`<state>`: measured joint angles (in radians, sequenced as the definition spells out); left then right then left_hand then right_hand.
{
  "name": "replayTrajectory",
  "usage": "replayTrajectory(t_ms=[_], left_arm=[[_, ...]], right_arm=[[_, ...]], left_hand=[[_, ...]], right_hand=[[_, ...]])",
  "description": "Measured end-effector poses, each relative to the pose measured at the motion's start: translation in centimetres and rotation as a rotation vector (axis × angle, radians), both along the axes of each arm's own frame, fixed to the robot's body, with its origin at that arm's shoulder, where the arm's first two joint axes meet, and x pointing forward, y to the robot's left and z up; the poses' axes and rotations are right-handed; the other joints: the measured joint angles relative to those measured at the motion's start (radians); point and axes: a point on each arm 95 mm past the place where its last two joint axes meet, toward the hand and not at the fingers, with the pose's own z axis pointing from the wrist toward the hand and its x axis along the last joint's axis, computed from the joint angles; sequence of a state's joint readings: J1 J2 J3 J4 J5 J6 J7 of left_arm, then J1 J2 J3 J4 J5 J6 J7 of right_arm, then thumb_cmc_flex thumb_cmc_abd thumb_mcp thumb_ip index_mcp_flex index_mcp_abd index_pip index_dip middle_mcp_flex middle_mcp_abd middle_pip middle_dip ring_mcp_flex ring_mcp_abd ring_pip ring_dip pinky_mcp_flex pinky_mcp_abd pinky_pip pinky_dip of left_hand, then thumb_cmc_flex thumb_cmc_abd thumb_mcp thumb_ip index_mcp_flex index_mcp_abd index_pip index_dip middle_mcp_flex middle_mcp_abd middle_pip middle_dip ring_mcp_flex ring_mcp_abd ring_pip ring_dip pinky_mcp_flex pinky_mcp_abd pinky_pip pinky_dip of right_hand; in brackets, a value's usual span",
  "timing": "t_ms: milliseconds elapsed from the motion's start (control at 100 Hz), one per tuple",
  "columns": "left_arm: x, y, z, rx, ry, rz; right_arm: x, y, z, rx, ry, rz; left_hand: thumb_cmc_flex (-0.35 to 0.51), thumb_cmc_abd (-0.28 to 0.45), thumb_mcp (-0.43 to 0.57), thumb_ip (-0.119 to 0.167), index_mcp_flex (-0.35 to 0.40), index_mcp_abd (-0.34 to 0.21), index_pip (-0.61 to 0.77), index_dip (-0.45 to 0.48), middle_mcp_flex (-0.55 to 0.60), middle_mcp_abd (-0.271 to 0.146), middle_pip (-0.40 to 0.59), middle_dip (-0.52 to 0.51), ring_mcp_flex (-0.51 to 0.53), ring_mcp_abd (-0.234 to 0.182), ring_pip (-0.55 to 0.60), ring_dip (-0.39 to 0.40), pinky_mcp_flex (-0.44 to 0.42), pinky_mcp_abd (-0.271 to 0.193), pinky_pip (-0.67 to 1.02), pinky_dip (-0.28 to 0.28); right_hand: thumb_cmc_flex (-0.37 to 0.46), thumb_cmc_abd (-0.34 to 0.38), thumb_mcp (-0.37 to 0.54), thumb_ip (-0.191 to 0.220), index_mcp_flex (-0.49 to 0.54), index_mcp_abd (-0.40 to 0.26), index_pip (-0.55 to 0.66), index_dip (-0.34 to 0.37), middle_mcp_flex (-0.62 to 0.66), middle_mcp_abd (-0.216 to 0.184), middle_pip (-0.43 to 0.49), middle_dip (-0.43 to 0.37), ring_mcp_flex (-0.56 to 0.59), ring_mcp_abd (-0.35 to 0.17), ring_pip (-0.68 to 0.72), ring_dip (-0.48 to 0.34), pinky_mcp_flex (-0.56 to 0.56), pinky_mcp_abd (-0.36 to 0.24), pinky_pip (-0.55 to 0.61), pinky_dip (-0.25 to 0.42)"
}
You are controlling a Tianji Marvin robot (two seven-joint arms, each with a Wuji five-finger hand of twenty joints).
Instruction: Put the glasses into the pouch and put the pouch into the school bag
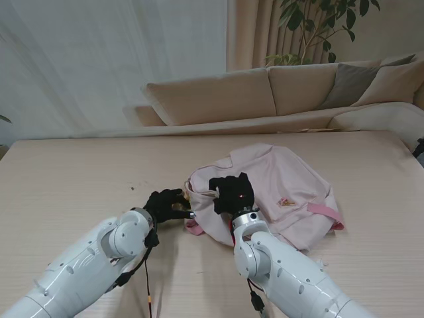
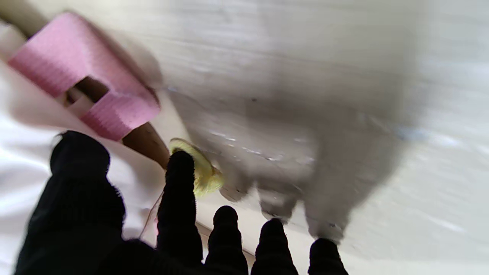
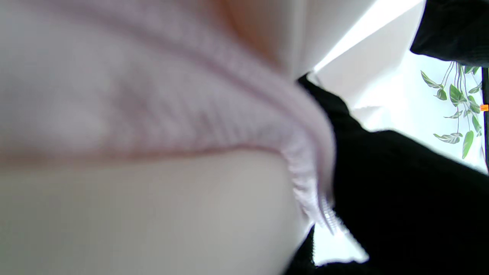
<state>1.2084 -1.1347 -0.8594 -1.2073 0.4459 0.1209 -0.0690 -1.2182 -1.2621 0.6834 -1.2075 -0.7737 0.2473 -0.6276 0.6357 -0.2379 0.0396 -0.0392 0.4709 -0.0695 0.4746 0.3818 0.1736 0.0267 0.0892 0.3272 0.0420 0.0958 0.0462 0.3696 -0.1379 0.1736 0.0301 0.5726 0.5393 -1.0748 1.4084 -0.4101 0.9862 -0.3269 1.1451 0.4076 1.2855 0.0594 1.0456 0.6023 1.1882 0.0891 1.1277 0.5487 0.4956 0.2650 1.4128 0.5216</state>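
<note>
School bag (image 1: 278,189): pale pink, lying flat on the light wooden table (image 1: 66,179), right of centre in the stand view, its opening edge turned toward the frame's middle; darker pink strap (image 1: 324,212) at its lower right, a second pink strap (image 2: 80,76) blurred at the upper left of the left wrist view. Right hand (image 1: 232,193): black-gloved, centre of the stand view, fingers curled over the bag's opening edge and gripping the fabric; in the right wrist view the ribbed pink hem (image 3: 214,114) fills the frame against the glove. Left hand (image 1: 165,204): black-gloved, just left of the bag's mouth, fingers bent toward it; a small yellowish item (image 2: 198,168) sits at one fingertip (image 2: 179,164), touching it, but whether the hand has a hold on it cannot be told. Pouch and glasses: not identifiable in any view. Background: beige sofa (image 1: 265,99), white curtain (image 1: 99,59), potted plant (image 1: 318,26) at upper right.
</note>
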Motion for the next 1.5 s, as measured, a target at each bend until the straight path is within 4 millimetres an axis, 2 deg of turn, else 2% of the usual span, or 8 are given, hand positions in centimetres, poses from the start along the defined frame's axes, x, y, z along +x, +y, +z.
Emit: replayTrajectory(t_ms=[220,380,580,780,1100,1170,1280,1500], left_arm=[[-0.4,0.1,1.2,0.125,-0.005,-0.057],[-1.3,0.8,1.6,0.174,-0.006,-0.095],[-3.6,2.0,2.1,0.23,0.026,-0.155],[-4.8,2.8,2.1,-0.057,0.137,-0.067],[-5.7,2.7,1.7,-0.221,0.103,0.079],[-5.7,2.6,1.7,-0.283,0.1,0.132],[-5.8,2.5,1.6,-0.316,0.082,0.176],[-6.1,2.5,1.7,-0.309,0.063,0.182]], right_arm=[[0.0,0.0,0.1,0.001,-0.003,0.001],[0.1,-0.1,0.1,0.0,-0.01,-0.003],[0.6,-0.1,0.0,-0.008,-0.015,-0.019],[0.7,-0.1,0.1,-0.003,-0.017,-0.028],[0.5,0.2,-0.3,-0.024,0.033,0.076],[0.3,0.3,-0.5,0.014,0.087,0.163],[-0.2,0.1,-0.4,-0.025,0.156,0.222],[0.0,-1.4,1.1,0.15,0.099,0.235]], left_hand=[[-0.011,0.006,-0.01,0.0,0.012,-0.027,0.01,0.041,0.018,0.0,0.122,0.011,0.002,-0.004,0.039,0.015,0.049,0.05,0.052,-0.017],[-0.035,0.032,-0.021,0.0,0.265,-0.05,0.365,0.289,0.086,0.001,0.212,0.01,0.027,-0.004,0.092,0.019,0.051,0.051,0.056,-0.024],[-0.049,0.082,-0.022,0.0,0.379,0.029,0.37,0.317,0.078,-0.023,0.191,-0.029,0.041,-0.014,0.12,0.019,0.06,0.051,0.056,-0.088],[-0.061,0.115,-0.022,0.0,0.453,0.033,0.425,0.338,0.161,0.0,0.231,-0.02,0.025,-0.012,0.092,-0.021,0.04,0.056,-0.055,-0.254],[-0.021,0.041,-0.02,0.0,0.601,0.031,0.643,0.512,0.26,0.002,0.283,-0.015,0.067,-0.013,0.165,0.008,0.044,0.046,-0.026,-0.256],[-0.019,0.056,-0.02,0.0,0.648,0.032,0.675,0.523,0.287,0.004,0.29,-0.011,0.078,-0.012,0.197,0.016,0.05,0.045,-0.024,-0.256],[-0.008,0.071,-0.02,0.0,0.691,0.048,0.707,0.535,0.301,0.016,0.297,-0.007,0.094,-0.001,0.222,0.027,0.062,0.047,-0.002,-0.246],[-0.007,0.081,-0.02,0.0,0.719,0.048,0.715,0.539,0.335,0.04,0.3,-0.005,0.103,0.0,0.246,0.037,0.066,0.063,0.013,-0.215]], right_hand=[[0.0,0.002,0.0,0.0,0.0,0.0,0.0,0.0,0.0,0.0,0.0,0.0,0.0,0.0,0.001,0.0,0.0,0.0,0.0,0.0],[0.0,0.012,0.0,0.0,0.0,0.0,0.0,0.0,-0.006,0.0,0.009,0.0,0.0,0.0,0.01,0.0,0.0,0.0,0.0,0.0],[0.0,0.024,0.0,0.0,-0.005,0.0,0.008,0.0,-0.017,0.0,0.019,0.0,0.0,0.0,0.011,0.001,0.0,0.0,0.011,0.0],[0.0,0.025,0.0,0.0,-0.005,0.0,0.011,0.0,-0.017,0.0,0.021,0.0,0.0,0.0,0.022,0.002,-0.003,0.0,0.013,0.0],[-0.006,0.024,0.0,0.002,-0.023,0.019,0.013,-0.022,-0.045,0.003,0.018,-0.037,-0.004,0.002,0.006,0.002,-0.037,0.01,0.013,0.0],[-0.158,0.025,-0.028,0.012,-0.076,0.051,-0.03,-0.035,-0.15,0.016,-0.017,-0.038,-0.089,0.008,-0.036,-0.01,-0.125,0.014,0.009,0.0],[-0.402,0.176,-0.109,0.172,-0.149,0.102,-0.205,0.089,-0.339,0.018,-0.056,-0.052,-0.261,0.006,-0.096,-0.03,-0.274,0.016,-0.037,0.0],[-0.472,0.413,-0.293,0.22,-0.312,0.151,-0.283,0.098,-0.589,0.05,-0.066,-0.11,-0.512,0.011,-0.142,-0.02,-0.464,-0.025,-0.124,0.052]])
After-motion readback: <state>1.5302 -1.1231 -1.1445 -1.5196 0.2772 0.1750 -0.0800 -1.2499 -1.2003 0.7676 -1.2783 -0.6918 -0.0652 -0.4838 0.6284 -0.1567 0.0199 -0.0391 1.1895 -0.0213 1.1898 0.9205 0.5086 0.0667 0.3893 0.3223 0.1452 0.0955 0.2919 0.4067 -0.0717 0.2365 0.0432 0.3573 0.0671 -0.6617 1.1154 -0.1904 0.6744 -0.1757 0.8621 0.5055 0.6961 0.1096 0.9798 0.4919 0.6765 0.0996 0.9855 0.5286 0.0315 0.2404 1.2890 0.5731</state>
